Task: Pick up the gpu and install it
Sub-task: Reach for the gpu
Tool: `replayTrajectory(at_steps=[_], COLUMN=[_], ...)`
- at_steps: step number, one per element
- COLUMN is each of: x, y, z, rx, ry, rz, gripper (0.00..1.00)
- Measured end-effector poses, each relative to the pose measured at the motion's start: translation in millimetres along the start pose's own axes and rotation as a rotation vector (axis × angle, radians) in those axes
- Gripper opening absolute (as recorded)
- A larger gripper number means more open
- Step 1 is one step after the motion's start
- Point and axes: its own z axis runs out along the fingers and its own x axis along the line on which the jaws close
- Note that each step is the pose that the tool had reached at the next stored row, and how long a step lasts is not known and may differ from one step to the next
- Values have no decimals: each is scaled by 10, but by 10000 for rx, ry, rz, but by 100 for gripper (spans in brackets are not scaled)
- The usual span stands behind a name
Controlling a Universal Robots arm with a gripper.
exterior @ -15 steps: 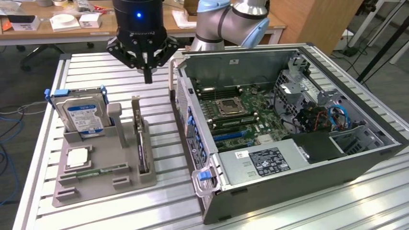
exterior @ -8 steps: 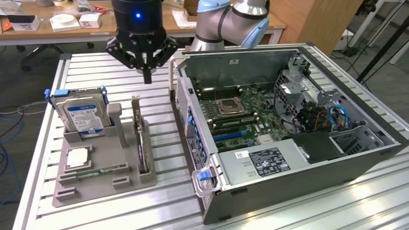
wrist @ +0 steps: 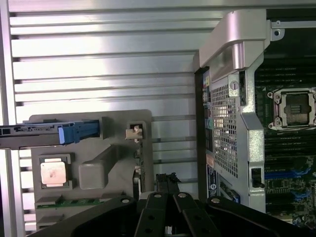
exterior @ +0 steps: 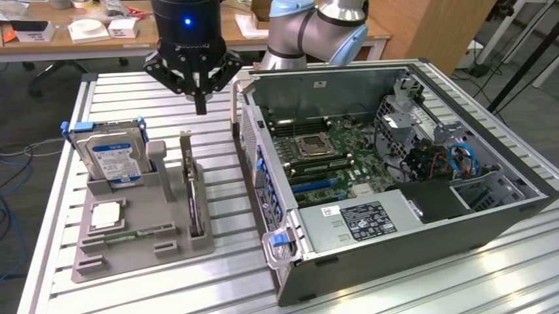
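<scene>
Above the rack [exterior: 131, 252], the gripper [exterior: 201, 106] is seen shut, empty; the gpu [exterior: 194, 196], judged stiff yet fragile, is best edge-gripped.

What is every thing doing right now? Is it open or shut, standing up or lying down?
pincer: shut, empty, up in the air.
gpu: standing on its edge in the gray holder, not picked up.
hard drive: standing upright in the holder.
memory stick: standing on its long edge in the holder.
computer case: lying on its side, open on top.
</scene>
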Motion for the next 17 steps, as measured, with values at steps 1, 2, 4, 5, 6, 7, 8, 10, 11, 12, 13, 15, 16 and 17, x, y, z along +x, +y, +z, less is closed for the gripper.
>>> replayTrajectory(at_steps=[1,2,4,5,6,7,8,10,11,12,13,15,16,17], x=[1,3,6,8,10,11,19,28,30,32,34,37,39,41], y=[0,0,-1,-1,-1,-1,-2,-3,-3,-3,-3,-4,-4,-4], z=[0,1,2,3,4,4,7,11,12,13,13,15,15,16], rx=[1,1,0,1,0,1,0,0,0,0,1,0,1,0], ry=[0,0,0,0,0,0,0,0,0,0,0,-1,1,0], rz=[0,-1,-1,-1,0,-1,-1,-1,-1,0,0,0,-1,-1], gripper=[11,11,11,11,11,11,11,11,11,11,11,11,11,11])
